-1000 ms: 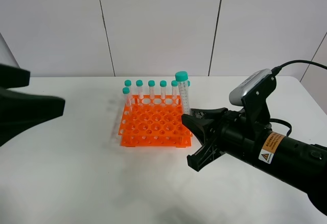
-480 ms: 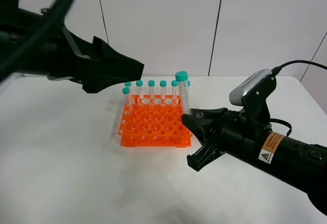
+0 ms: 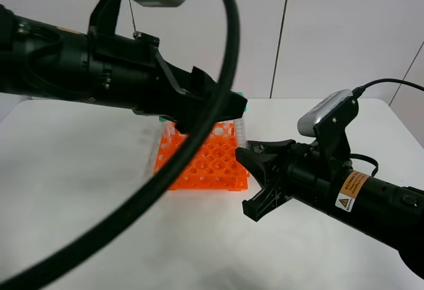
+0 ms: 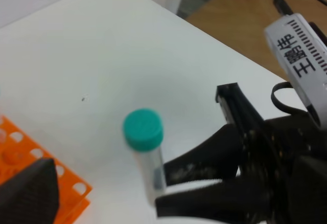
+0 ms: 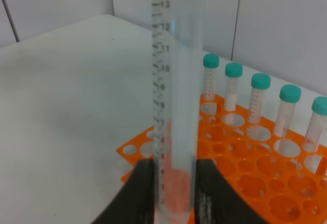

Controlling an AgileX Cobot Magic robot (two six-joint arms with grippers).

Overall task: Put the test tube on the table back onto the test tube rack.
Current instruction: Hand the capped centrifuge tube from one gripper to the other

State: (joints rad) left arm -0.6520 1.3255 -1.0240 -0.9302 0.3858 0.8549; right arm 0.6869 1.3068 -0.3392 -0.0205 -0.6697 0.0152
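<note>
Exterior high view: the right gripper is closed on the test tube and holds it upright, with the tube rising above its fingers. The orange test tube rack stands on the white counter just beyond this gripper's tips. The left gripper reaches in over the rack with its jaws spread and nothing between them. It hangs above the right gripper and hides the top of the held tube, apart from a sliver of teal. Left wrist view: we look down on the tube's teal cap, with the clear body below it running into the right gripper's dark fingers, which clamp it low down. One dark finger of the left gripper shows beside a corner of the rack, apart from the cap; we cannot see its other finger here. Right wrist view: the tube stands upright and fills the middle of the picture, its printed scale facing us, pinched between two dark fingertips. Its tip is hidden below them, so we cannot tell which hole, if any, lies under it. Beyond the right gripper the rack spreads out, and a row of other teal-capped tubes stands along its far edge.
</note>
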